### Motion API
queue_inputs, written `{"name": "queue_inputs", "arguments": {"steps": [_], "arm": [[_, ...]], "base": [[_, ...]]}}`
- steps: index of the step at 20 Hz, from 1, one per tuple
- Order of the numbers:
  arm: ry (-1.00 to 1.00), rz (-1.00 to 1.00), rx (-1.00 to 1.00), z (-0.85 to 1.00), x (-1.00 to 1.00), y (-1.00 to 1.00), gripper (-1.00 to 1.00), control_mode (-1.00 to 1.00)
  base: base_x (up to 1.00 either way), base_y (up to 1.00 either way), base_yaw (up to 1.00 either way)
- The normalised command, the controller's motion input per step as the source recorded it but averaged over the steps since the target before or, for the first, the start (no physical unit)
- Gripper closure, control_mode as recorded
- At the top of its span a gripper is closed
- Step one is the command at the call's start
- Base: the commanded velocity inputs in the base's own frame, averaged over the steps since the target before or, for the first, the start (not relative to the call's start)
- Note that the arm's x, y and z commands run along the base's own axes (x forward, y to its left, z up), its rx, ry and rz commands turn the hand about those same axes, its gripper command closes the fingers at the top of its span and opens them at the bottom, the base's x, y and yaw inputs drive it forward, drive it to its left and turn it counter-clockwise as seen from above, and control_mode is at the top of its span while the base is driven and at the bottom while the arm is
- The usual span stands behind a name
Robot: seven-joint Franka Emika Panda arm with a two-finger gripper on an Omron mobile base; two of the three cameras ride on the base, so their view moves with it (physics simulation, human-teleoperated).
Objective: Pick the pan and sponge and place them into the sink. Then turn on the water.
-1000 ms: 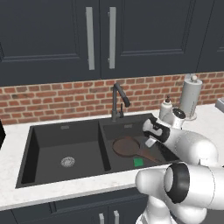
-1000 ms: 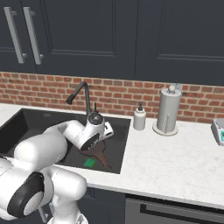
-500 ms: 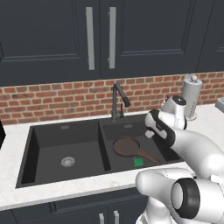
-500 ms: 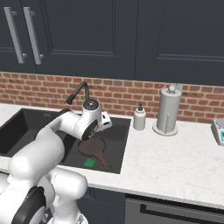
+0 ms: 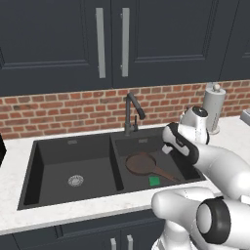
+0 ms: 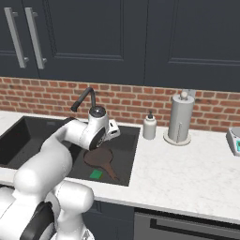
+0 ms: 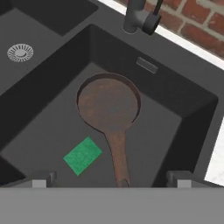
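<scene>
The dark pan lies flat on the floor of the right basin of the black sink, its handle pointing toward the front right. Just off the handle rests the green sponge, apart from the pan. Both also show from the base: the pan and the sponge. My gripper hangs open above the right basin, over the handle's end, holding nothing; it is also seen at the basin's right side. The dark faucet stands behind the basins, and no water runs from it.
The left basin holds just a silver drain. On the counter to the right stand a soap bottle, a paper towel holder and a small scale. Brick backsplash and dark cabinets rise behind.
The gripper has risen out of the right basin and drawn up and back. Pan and sponge lie still on the basin floor.
</scene>
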Motion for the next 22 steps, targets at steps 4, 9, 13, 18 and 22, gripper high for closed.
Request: {"name": "queue_inputs", "arguments": {"steps": [4,9,13,18,22], "arm": [[0.00,-0.01,0.07,0.00,0.00,0.00,-1.00,-1.00],[0.00,-0.06,0.16,0.10,0.00,0.00,-1.00,-1.00],[0.00,-0.10,0.21,0.19,0.00,0.00,-1.00,-1.00],[0.00,-0.12,0.22,0.17,0.00,0.00,-1.00,-1.00],[0.01,-0.14,0.20,0.18,0.00,0.00,-1.00,-1.00]], "base": [[0.00,0.00,0.00],[0.00,0.00,0.00],[0.00,0.00,0.00],[0.00,0.00,0.00],[0.00,0.00,0.00]]}}
